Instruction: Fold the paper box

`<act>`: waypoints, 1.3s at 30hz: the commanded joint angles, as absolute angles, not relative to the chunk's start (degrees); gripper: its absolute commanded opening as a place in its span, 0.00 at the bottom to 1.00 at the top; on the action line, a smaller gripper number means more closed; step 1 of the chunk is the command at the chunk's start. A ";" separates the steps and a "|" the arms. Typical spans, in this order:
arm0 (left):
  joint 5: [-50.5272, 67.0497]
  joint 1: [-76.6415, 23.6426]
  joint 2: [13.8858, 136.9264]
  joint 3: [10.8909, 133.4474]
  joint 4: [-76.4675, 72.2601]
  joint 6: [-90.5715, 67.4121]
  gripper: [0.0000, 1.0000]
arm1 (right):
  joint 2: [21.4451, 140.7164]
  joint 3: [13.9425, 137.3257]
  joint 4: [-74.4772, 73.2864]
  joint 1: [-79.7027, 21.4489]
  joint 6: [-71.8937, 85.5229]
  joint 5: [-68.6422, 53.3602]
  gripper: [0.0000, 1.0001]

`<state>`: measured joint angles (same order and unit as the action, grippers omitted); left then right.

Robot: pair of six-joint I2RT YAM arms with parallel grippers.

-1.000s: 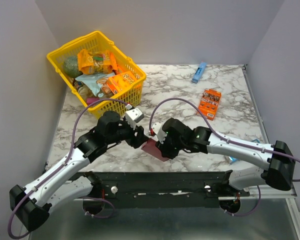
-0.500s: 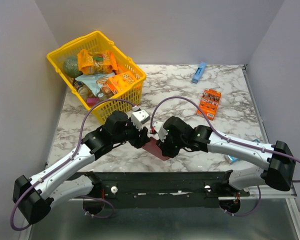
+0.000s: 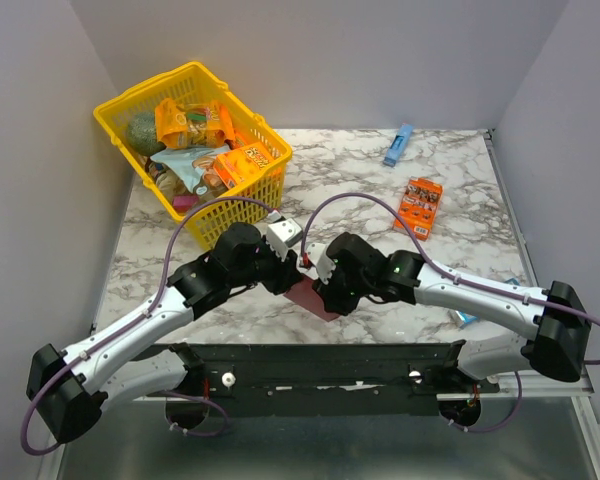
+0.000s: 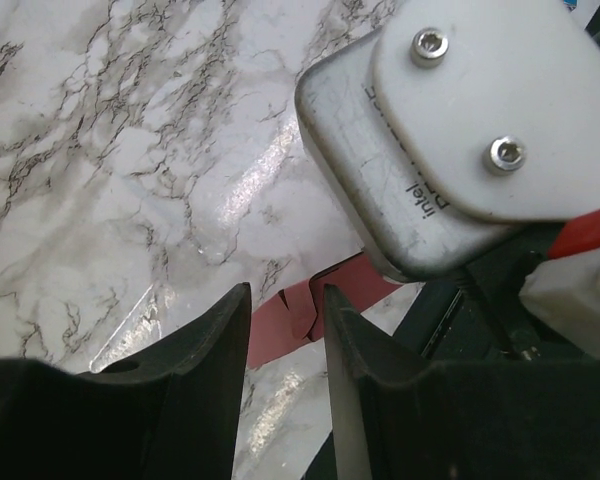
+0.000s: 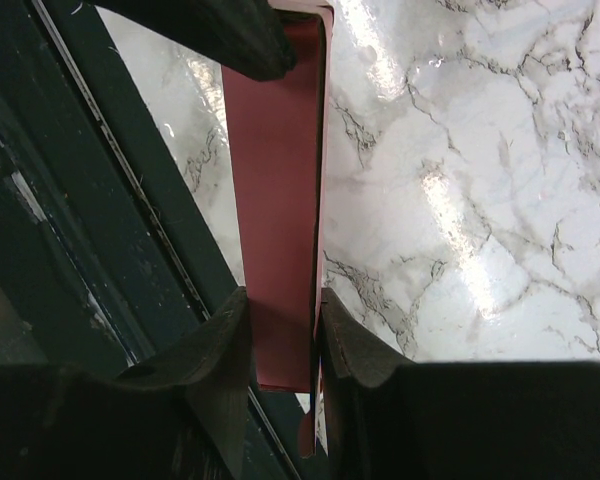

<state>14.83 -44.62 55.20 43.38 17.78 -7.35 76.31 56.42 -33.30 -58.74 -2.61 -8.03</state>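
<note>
The paper box (image 3: 306,298) is a pink flat card piece, held up off the marble near the table's front edge. My right gripper (image 3: 322,290) is shut on it: in the right wrist view the pink card (image 5: 275,200) runs between both fingers (image 5: 280,300). My left gripper (image 3: 288,277) comes in from the left, right at the box's upper end. In the left wrist view its fingers (image 4: 285,295) stand a little apart, and a notched pink flap (image 4: 270,340) shows in the gap just past the tips. I cannot tell whether they touch it.
A yellow basket (image 3: 130,105) full of snack packets stands at the back left. An orange printed box (image 3: 419,206) and a slim blue box (image 3: 398,145) lie at the back right. The black mounting rail (image 3: 320,365) runs along the near edge. The right wrist's camera housing (image 4: 450,130) hangs close in front of my left fingers.
My left arm has moved right and down to the box, and its jaws have narrowed. The right arm and the box have stayed in place.
</note>
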 commanded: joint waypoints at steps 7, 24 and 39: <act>12.13 -47.02 56.69 45.52 16.96 -8.96 0.23 | 77.17 57.74 -34.10 -58.36 -3.08 -7.91 0.34; 1.50 -50.97 59.41 46.58 18.99 -20.29 0.06 | 78.66 58.36 -34.19 -58.36 -1.76 -2.29 0.33; -6.50 -54.49 60.38 39.03 10.90 -31.38 0.05 | 80.59 58.53 -33.93 -58.36 -0.17 5.09 0.33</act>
